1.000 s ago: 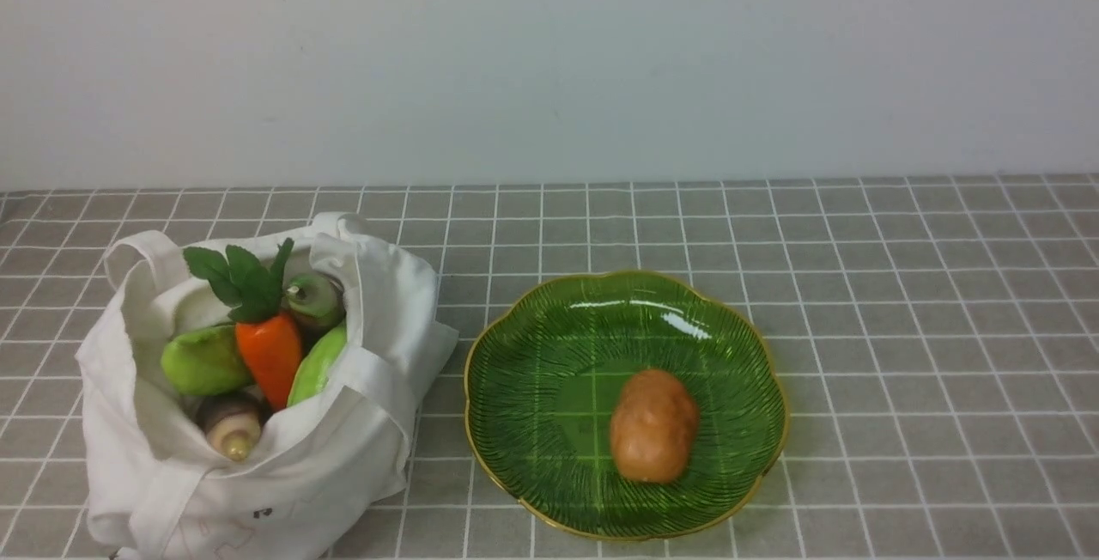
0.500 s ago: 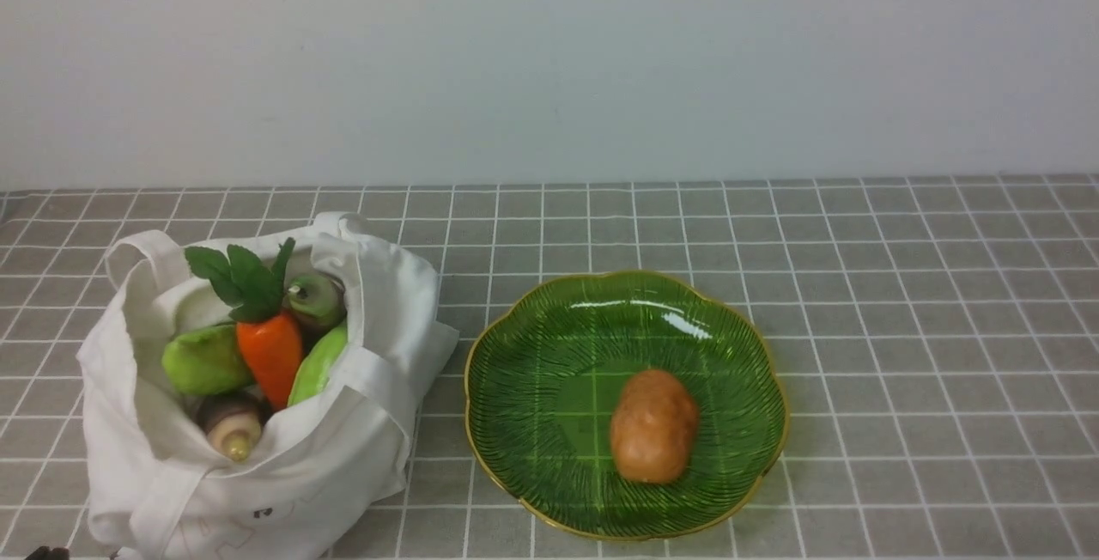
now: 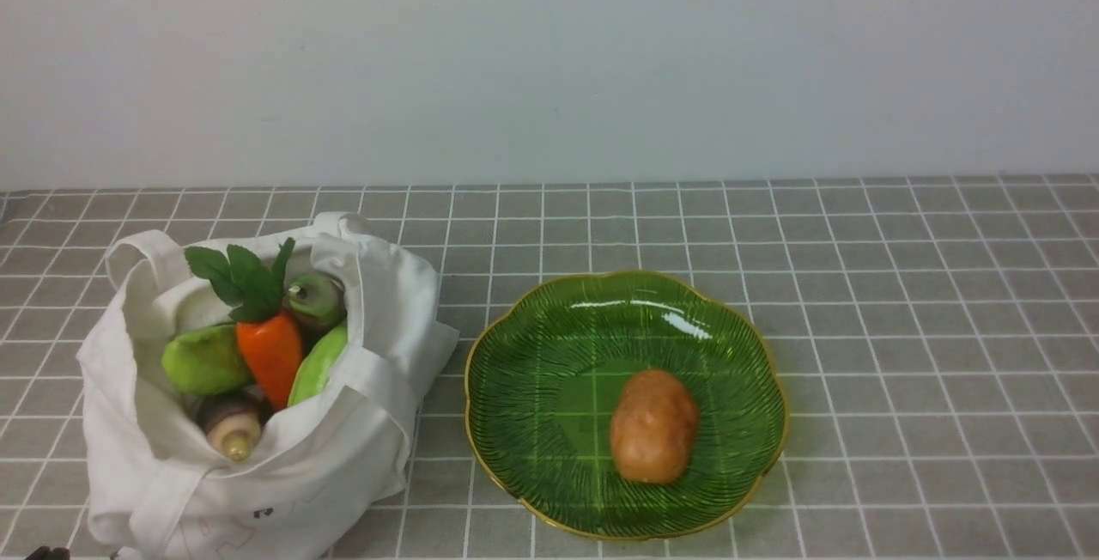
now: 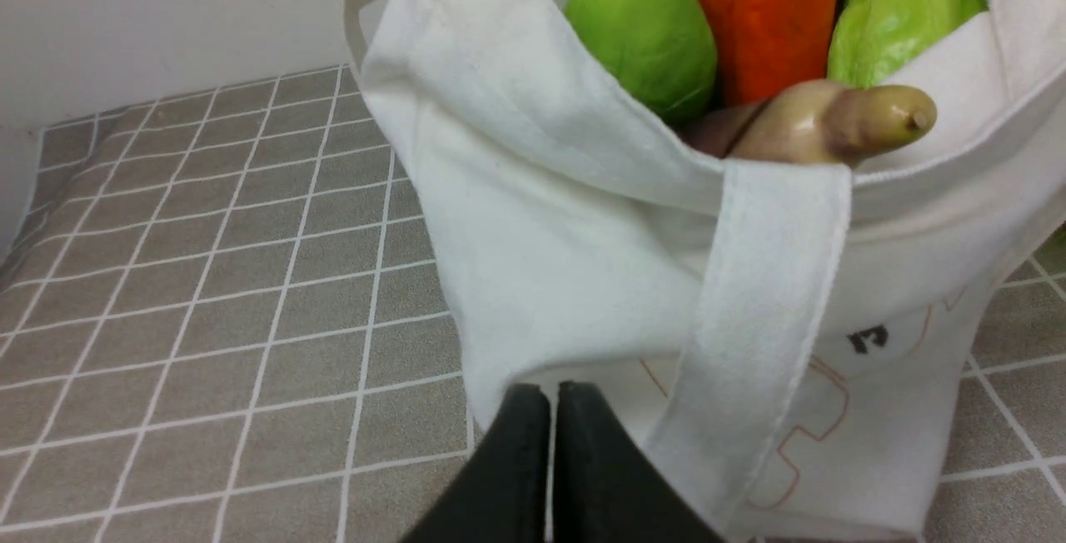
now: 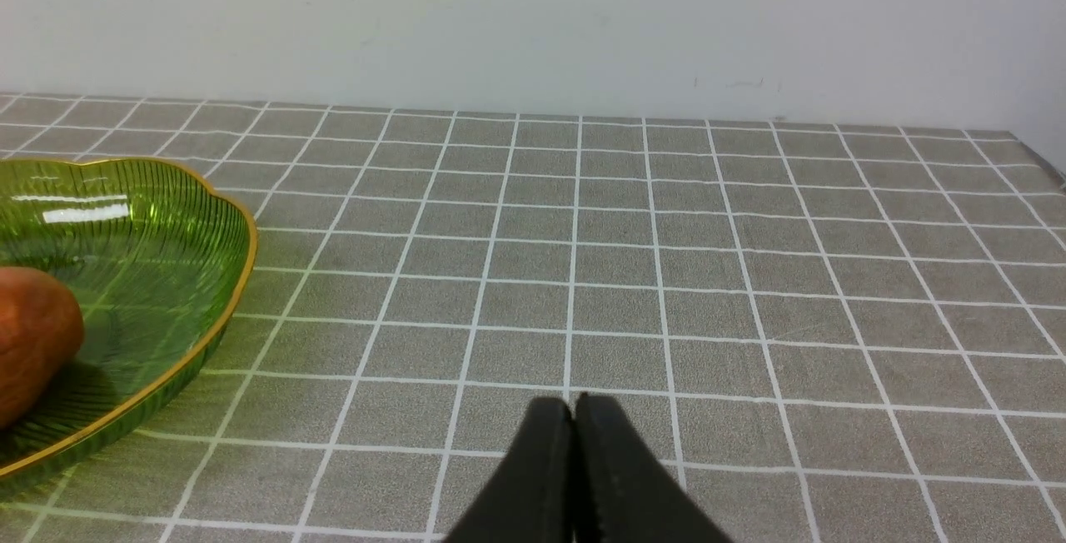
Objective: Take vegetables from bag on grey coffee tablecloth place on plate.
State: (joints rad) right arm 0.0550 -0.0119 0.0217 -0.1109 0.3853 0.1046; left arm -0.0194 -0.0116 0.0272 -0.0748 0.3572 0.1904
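The white cloth bag (image 3: 283,474) stands at the left on the grey tablecloth (image 3: 901,328). In it are an orange carrot (image 3: 271,358) with green leaves, light green pieces (image 3: 202,361), a dark green piece (image 3: 314,300) and a beige-tipped piece (image 3: 232,435). The brown-orange potato (image 3: 652,426) lies on the green plate (image 3: 549,328). My left gripper (image 4: 553,397) is shut and empty, low in front of the bag (image 4: 583,260). My right gripper (image 5: 574,410) is shut and empty over bare cloth to the right of the plate (image 5: 166,226).
A pale wall (image 3: 549,53) runs along the far edge of the table. A dark tip of my left arm (image 3: 45,553) shows at the front view's lower left corner. Bare grid cloth (image 5: 749,260) lies to the right of the plate.
A dark tip of my left arm has come into the front view's lower left corner. The bag, vegetables, plate and potato have not moved.
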